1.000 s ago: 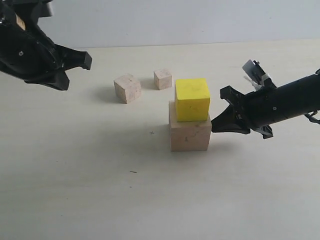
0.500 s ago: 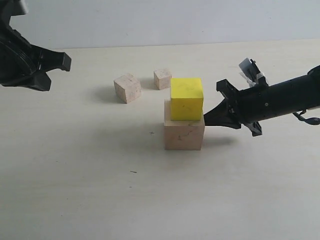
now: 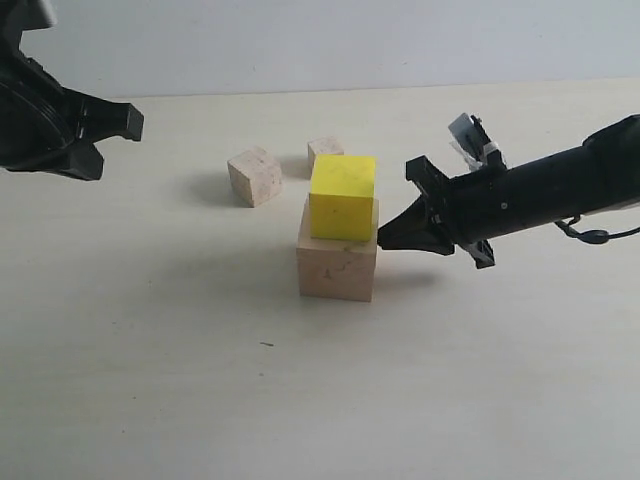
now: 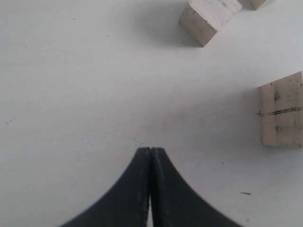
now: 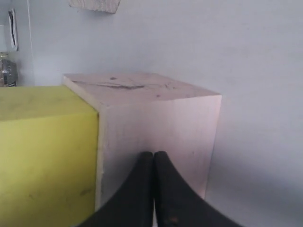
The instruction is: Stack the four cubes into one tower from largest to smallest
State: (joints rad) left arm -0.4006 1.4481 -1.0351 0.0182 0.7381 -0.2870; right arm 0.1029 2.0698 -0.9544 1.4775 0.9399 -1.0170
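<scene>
Tabletop (image 3: pixel 200 380): pale and matt; carries all four cubes.
Large cube (image 3: pixel 337 268): stands on the tabletop near the middle of the exterior view, nearest of the four. Pale wood, dark cracks on the face shown in the left wrist view (image 4: pixel 281 111) and on the face shown in the right wrist view (image 5: pixel 161 118).
Yellow cube (image 3: pixel 342 197): rests on top of the large cube, set toward that cube's right side, its right face about flush with the face below. The right wrist view shows it directly against the large cube (image 5: pixel 47 151).
Tower: two levels at present, large cube below, yellow cube above.
Right hand (image 3: pixel 382 244): reaches in from the right, low and near level. Fingers pressed together with no gap, nothing between them. The tip (image 5: pixel 153 154) touches the large cube's right face just under the yellow cube.
Small cube (image 3: pixel 254 176): on the tabletop behind and to the left of the tower, apart from it, turned corner-on. Also seen in the left wrist view (image 4: pixel 208 16).
Tiniest cube (image 3: pixel 322 148): farthest back, right of the small cube, partly hidden behind the yellow cube.
Left hand (image 3: pixel 130 122): raised at the far left, well apart from every cube. Fingers (image 4: pixel 142 189) fully together, holding nothing.
</scene>
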